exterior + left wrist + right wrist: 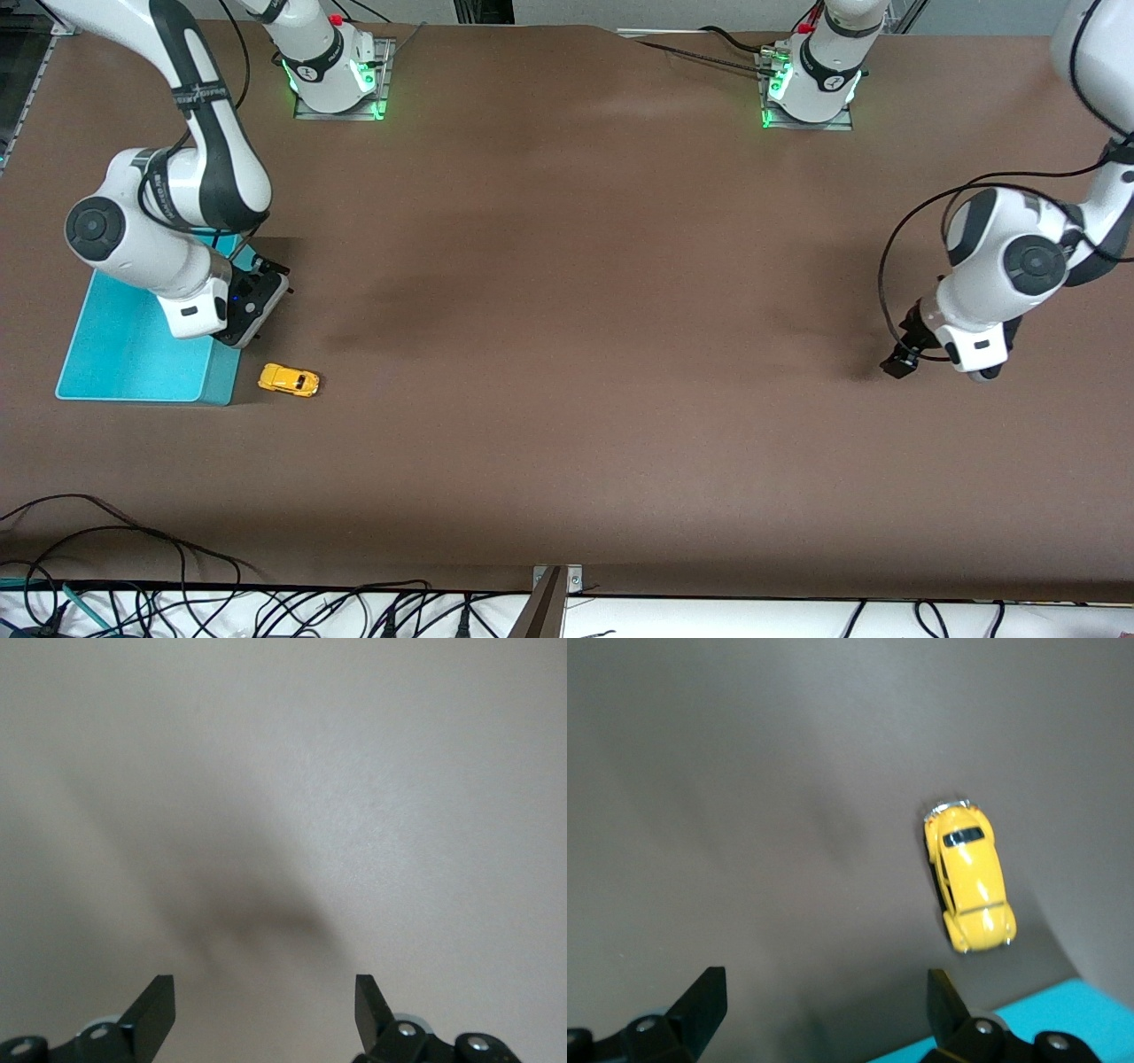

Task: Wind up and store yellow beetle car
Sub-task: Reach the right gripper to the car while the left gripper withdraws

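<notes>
While you looked across the brown table (567, 354), you had one container before you: a turquoise bin (124, 346) at the right arm's end, with nothing showing in the part of it that the arm left uncovered. You had one yellow beetle car (289, 380), standing on its wheels on the table just beside the bin's corner nearest the front camera, apart from it and outside it. Two arms were there. Your right pincer (824, 1001) hung over the table at the bin's edge, a little to the side of the car, its fingers (704, 997) spread wide with nothing between them. Your left pincer (263, 1001) hung low over bare table at the left arm's end, well apart from car and bin, fingers likewise wide and holding nothing.
</notes>
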Controlling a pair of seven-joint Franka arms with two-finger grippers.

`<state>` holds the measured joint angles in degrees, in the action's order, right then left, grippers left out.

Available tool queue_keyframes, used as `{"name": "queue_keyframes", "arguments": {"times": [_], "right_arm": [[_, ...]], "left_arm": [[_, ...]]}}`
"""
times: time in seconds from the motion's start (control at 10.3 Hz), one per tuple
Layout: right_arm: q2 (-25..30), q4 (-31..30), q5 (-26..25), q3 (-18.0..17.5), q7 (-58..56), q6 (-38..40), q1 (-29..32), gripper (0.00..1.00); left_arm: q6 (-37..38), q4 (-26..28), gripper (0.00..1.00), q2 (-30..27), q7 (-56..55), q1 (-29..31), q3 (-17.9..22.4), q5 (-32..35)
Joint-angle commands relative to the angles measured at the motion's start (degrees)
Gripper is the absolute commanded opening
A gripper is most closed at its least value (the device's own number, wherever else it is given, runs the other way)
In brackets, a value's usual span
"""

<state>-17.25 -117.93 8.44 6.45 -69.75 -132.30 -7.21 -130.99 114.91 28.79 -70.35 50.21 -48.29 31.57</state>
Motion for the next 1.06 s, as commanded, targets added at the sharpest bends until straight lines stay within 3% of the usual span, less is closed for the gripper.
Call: {"name": "queue_keyframes", "arguments": {"times": [0.0, 0.29, 0.58, 0.97], "right_arm": [[-5.5, 4.8, 6.8, -0.3, -14.0, 0.0, 1.4, 1.00], [-10.6, 9.7, 11.1, -0.3, -24.2, 0.0, 1.4, 1.00], [-14.6, 13.9, 10.1, -0.1, -25.6, 0.1, 2.4, 1.00], [-16.8, 14.7, 7.4, 0.0, -25.8, -3.3, 2.3, 1.00]], "left_arm": [[4.0, -0.3, 1.00, -1.0, 10.5, 9.2, -9.6, -1.5], [9.4, -2.7, 1.00, -0.9, 16.3, 15.1, -17.4, -1.4], [22.2, -8.7, 1.00, -1.0, 31.6, 15.1, -20.0, -1.5], [30.6, -14.4, 0.96, -1.0, 39.9, 15.1, -23.3, -3.3]]}}
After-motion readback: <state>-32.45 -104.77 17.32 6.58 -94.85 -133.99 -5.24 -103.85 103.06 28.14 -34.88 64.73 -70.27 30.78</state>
